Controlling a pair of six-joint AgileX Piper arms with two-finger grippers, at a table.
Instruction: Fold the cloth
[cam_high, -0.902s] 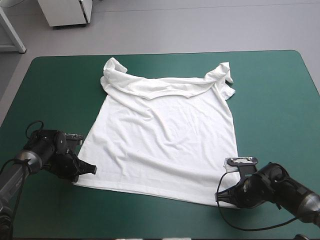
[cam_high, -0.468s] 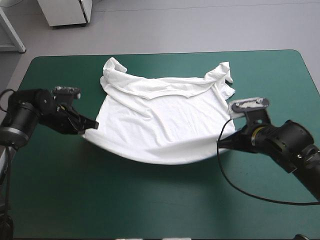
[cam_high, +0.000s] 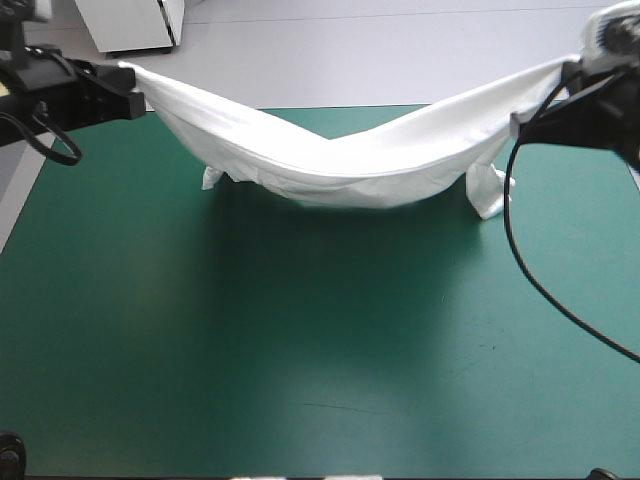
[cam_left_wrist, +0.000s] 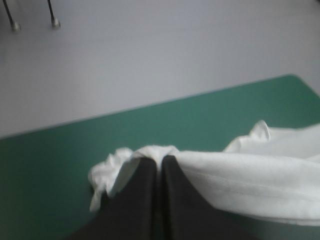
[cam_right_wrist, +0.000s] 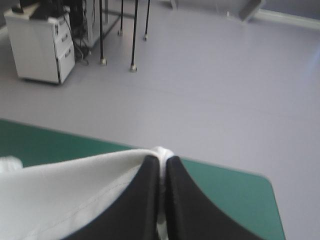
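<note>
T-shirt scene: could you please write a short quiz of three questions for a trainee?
1. True or false: the T-shirt lies spread flat on the teal-green table.
2. The left pincer and the right pincer are: A open; B shut on the T-shirt; C out of view.
3. Fill in: the T-shirt's middle hangs ___ than its two held ends.
Key: 1 false; 2 B; 3 lower.

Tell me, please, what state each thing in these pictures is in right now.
T-shirt: lifted, stretched between the two grippers, middle sagging, sleeves hanging low.
Left gripper: raised, fingers shut on one corner of the T-shirt.
Right gripper: raised, fingers shut on the other corner.
</note>
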